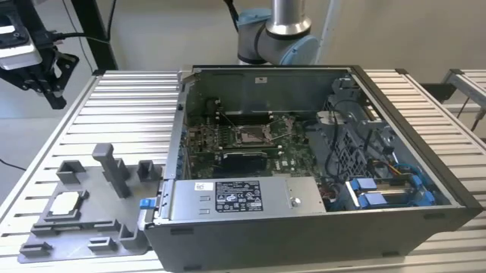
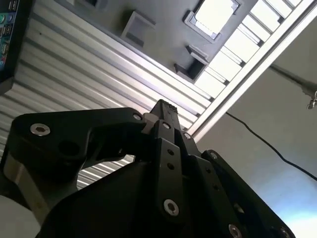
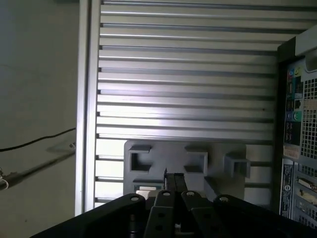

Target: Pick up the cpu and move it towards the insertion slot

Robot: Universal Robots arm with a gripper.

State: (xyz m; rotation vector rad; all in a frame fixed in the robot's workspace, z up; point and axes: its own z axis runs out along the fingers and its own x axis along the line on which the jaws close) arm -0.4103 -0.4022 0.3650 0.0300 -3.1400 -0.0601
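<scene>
Currently gripper (image 1: 54, 99) is hanging closed, empty, in open air near table (image 1: 122, 114) edge; cpu (image 1: 65, 203) is sitting in tray (image 1: 91, 242), well apart from slot (image 1: 251, 135) inside case (image 1: 319, 230).

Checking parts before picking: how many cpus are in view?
1. The cpu lies in the grey tray at the exterior view's left, outside the computer case. Others may be hidden.

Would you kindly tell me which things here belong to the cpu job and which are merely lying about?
Job: cpu, on the grey tray; insertion slot, inside the computer case; tool, shut and empty, apart from both.
Lying about: labelled metal box; blue drive brackets.
</scene>
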